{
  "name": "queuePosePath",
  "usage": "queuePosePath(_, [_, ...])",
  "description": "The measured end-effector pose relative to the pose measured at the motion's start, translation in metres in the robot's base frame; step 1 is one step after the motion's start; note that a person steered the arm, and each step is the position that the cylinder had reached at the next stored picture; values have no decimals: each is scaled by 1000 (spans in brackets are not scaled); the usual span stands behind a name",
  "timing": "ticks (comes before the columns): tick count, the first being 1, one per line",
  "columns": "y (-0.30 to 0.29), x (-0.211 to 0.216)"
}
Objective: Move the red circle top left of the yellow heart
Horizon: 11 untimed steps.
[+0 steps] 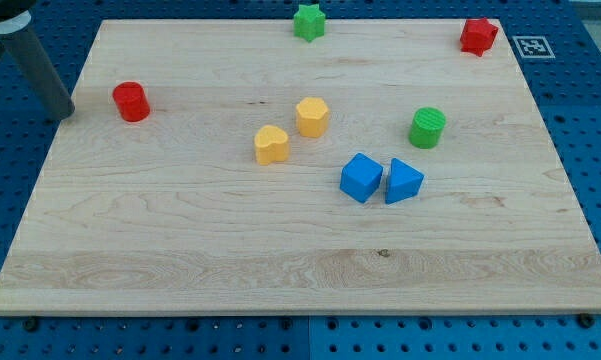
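Note:
The red circle (131,101) stands near the board's left edge, in the upper part of the view. The yellow heart (271,144) lies near the middle of the board, to the right of and below the red circle. My tip (66,112) is at the board's left edge, just left of the red circle with a small gap between them. The rod leans up toward the view's top left corner.
A yellow hexagon (312,116) sits just up and right of the heart. A blue cube (361,177) and a blue triangle (402,181) lie lower right. A green circle (427,127), a green star (308,21) and a red star (477,36) stand further off.

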<state>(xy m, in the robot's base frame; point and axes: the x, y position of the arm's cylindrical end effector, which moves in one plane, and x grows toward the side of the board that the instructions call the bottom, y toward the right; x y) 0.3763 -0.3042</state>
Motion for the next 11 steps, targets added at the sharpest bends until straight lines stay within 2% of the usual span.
queuePosePath(1, [16,-6])
queuePosePath(2, [58,-21])
queuePosePath(3, [77,-21])
queuePosePath(5, [74,-7])
queuePosePath(10, [179,-6])
queuePosePath(11, [158,-40])
